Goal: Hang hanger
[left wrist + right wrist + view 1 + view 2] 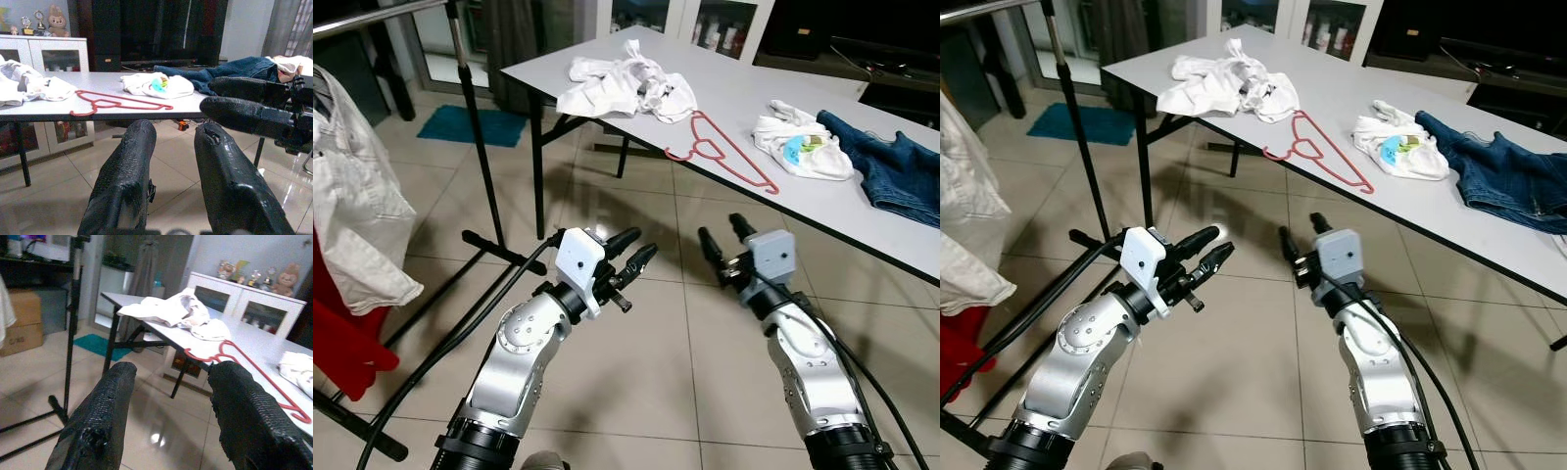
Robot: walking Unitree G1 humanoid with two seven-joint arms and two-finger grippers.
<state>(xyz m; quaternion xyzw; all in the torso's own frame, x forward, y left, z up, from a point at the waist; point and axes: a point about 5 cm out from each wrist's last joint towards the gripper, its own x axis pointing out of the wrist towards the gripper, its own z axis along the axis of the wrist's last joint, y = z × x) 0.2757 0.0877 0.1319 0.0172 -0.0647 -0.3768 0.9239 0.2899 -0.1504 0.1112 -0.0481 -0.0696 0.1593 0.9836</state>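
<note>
2 silver jointed arms trail black cables, the left gripper white-housed, the right gripper grey-housed, both black-fingered.

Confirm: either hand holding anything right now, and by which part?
Nothing held. Left hand and right hand are both open and empty above the floor; the red hanger lies untouched on the table.

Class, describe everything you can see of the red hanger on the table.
The hanger is thin and red, wire-like or plastic, with a hook, sloped shoulders, a long straight bar and a small inner loop. It lies flat near the front edge of the grey table, hook toward the white clothes, apart from them. Neither gripper touches it.
</note>
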